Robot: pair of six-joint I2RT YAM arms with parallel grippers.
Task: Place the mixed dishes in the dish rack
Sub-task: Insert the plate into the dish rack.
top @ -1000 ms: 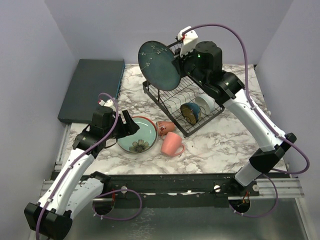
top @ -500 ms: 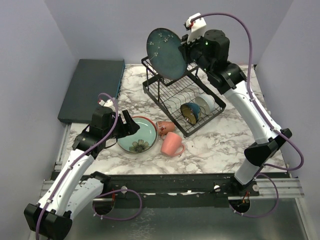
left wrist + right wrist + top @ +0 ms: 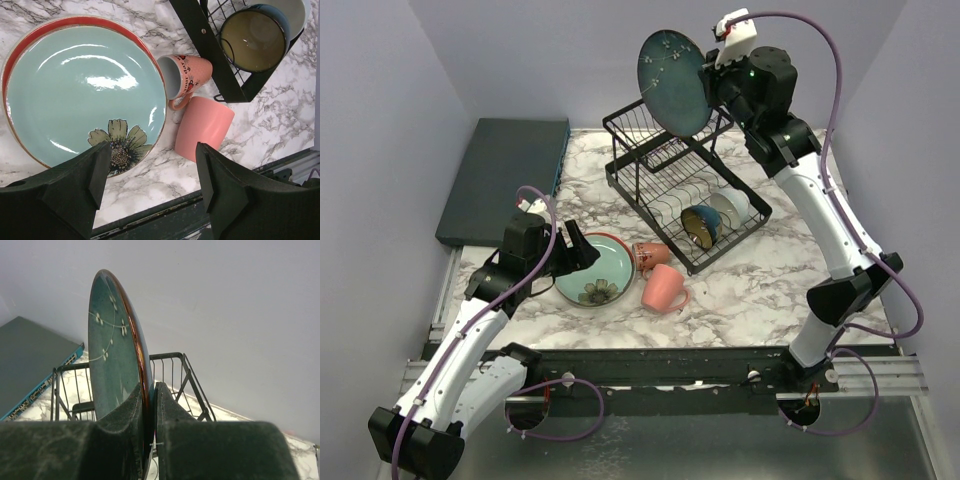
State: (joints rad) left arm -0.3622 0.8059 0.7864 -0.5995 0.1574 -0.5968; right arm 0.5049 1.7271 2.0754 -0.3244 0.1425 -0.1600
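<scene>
From above, the right gripper (image 3: 712, 85) is clamped on the rim of the dark teal plate (image 3: 675, 82) and holds it on edge at the top centre of the frame, above the back of the dish rack (image 3: 665, 205). The right arm reaches long and steep from its base at lower right. At lower left the left arm is folded low, with the left gripper (image 3: 575, 250) hanging over the near edge of the pale green plate (image 3: 598, 270). In the left wrist view its fingers are spread with nothing between them. The pale green plate lies flat on a red-rimmed plate (image 3: 75, 21), and two pink mugs (image 3: 202, 127) lie on their sides at centre right. In the right wrist view both fingers pinch the teal plate's rim at bottom centre, and the disc rises upright toward the upper left with rack wire behind it. The plate looks like stiff, glossy glazed ceramic, so it is likely fairly heavy, slick and chippable. An edge pinch gives little purchase, so the plate may pivot if swung. It probably wants a slow, vertical descent into a base slot.
</scene>
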